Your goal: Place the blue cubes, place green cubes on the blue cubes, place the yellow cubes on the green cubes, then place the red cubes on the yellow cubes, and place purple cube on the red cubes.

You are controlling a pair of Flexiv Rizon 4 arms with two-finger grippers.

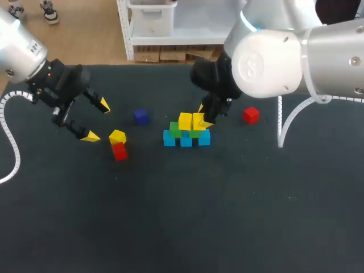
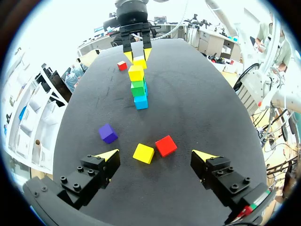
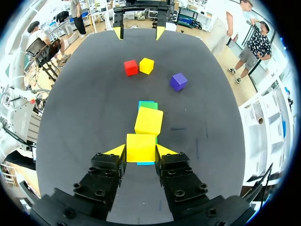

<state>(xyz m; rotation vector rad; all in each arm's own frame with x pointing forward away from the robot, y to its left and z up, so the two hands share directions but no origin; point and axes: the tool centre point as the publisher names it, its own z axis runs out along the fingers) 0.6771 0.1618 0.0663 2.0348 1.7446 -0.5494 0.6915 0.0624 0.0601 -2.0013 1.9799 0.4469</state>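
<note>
Three blue cubes (image 1: 186, 140) form a row mid-table, with green cubes (image 1: 175, 129) on them and a yellow cube (image 1: 185, 121) on top. My right gripper (image 1: 203, 117) (image 3: 141, 150) is shut on a second yellow cube (image 3: 141, 147) right beside the first, over the green layer. My left gripper (image 1: 96, 120) (image 2: 156, 154) stands open at the left, its fingers wide apart. Just ahead of it lie a loose yellow cube (image 2: 143, 153) (image 1: 117, 136) and a red cube (image 2: 165, 145) (image 1: 119, 151), touching. The purple cube (image 1: 141, 116) lies between them and the stack.
Another red cube (image 1: 251, 115) lies alone to the right of the stack, beside my right arm. A white cable (image 1: 281, 122) hangs from the right arm down to the table. The dark tabletop (image 1: 227, 216) stretches toward the front.
</note>
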